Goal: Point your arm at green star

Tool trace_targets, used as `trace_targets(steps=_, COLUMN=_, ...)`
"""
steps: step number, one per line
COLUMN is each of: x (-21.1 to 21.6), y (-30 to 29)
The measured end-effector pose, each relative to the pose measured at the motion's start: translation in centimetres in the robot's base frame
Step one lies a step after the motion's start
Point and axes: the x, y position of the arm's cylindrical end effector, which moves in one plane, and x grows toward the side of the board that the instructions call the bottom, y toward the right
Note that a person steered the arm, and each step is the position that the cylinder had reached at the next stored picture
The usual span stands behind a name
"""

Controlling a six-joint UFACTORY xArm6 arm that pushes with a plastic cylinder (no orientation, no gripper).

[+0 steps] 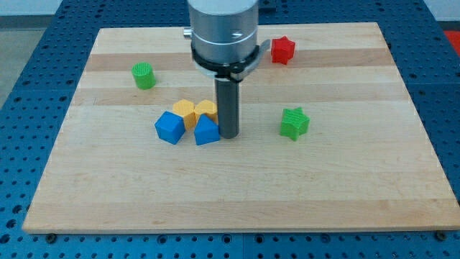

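The green star [294, 123] lies on the wooden board [237, 187], right of the middle. My tip [230, 136] rests on the board to the star's left, about a block and a half's width from it. The tip stands right beside a blue block [206, 132], at that block's right side. The rod hangs from the grey arm head at the view's top.
A blue cube [169, 127] sits left of the blue block. Two yellow blocks [185, 111] [206, 109] sit just behind them. A green cylinder [144, 75] is at the upper left. A red star [282, 50] is at the top, right of the arm head.
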Motion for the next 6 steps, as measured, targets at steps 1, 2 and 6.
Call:
trace_targets(steps=1, x=0.0, y=-1.3)
trace_targets(steps=2, x=0.0, y=-0.9)
trace_targets(steps=6, x=2.0, y=13.1)
